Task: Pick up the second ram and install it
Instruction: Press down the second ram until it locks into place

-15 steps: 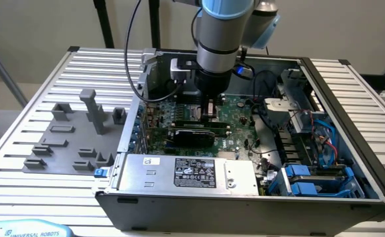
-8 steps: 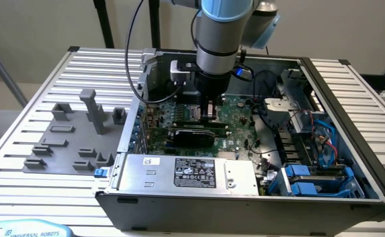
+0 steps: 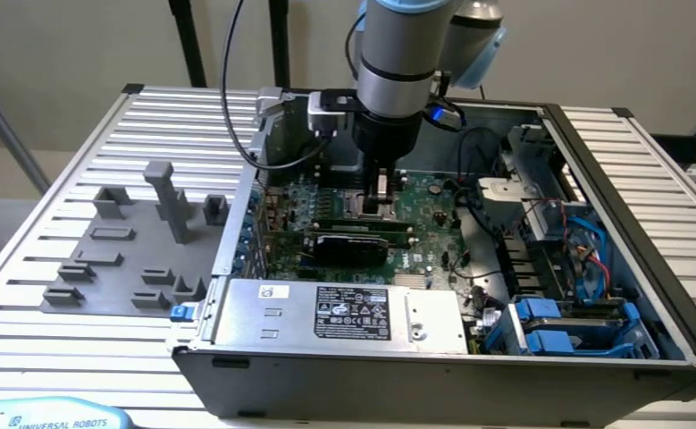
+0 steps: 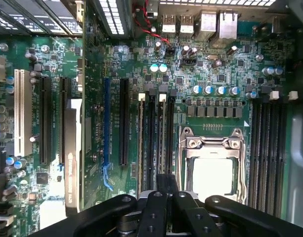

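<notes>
gripper (image 4: 163,197): closed, lowered into the open PC case (image 3: 633,161), just above the motherboard (image 4: 225,59)
ram (image 4: 140,143): seated upright in a slot just ahead of the gripper
CPU socket (image 4: 211,163): just beside the gripper

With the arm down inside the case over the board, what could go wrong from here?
1. The gripper is shut and sits low above the memory slots; a skewed press might bend a slot latch.
2. The processor socket lies right beside those slots, so drifting sideways could strike it.
3. Loose cables hang near the arm.
</notes>
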You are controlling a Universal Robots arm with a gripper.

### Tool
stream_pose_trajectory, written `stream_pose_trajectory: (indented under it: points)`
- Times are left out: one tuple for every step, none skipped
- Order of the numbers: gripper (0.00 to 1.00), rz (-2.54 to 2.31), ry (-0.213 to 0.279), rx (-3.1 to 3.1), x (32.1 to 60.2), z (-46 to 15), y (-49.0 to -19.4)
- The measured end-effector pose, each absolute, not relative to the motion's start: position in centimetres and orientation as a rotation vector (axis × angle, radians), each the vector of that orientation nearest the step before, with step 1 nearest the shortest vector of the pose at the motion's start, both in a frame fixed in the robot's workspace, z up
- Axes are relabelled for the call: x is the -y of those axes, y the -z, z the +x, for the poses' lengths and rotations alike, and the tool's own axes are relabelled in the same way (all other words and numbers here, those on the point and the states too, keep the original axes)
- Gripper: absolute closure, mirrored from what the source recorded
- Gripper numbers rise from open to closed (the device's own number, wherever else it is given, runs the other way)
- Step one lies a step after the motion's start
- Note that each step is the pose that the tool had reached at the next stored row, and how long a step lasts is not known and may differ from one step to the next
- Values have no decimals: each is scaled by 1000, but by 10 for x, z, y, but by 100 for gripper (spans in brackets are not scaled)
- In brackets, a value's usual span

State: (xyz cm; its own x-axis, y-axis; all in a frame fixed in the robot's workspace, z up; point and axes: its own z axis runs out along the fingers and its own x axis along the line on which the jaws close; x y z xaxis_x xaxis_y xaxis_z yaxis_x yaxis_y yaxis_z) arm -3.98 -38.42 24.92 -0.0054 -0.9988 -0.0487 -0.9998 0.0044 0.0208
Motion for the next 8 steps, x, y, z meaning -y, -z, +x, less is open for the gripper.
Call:
stream_pose_trajectory:
  points:
    - [89, -2201, -77, -2212, 384, -40, -249]
    - [89, -2202, -77, -2212, 384, -40, -249]
    - [89, -2201, -77, -2213, 384, -40, -249]
    - [89, -2202, -77, -2212, 384, -40, -249]
    - [89, -2202, -77, -2212, 384, -40, -249]
    - [89, -2202, -77, -2212, 384, -40, -249]
    - [89, -2202, -77, -2213, 384, -40, -249]
    - [89, -2202, -77, -2213, 384, -40, -249]
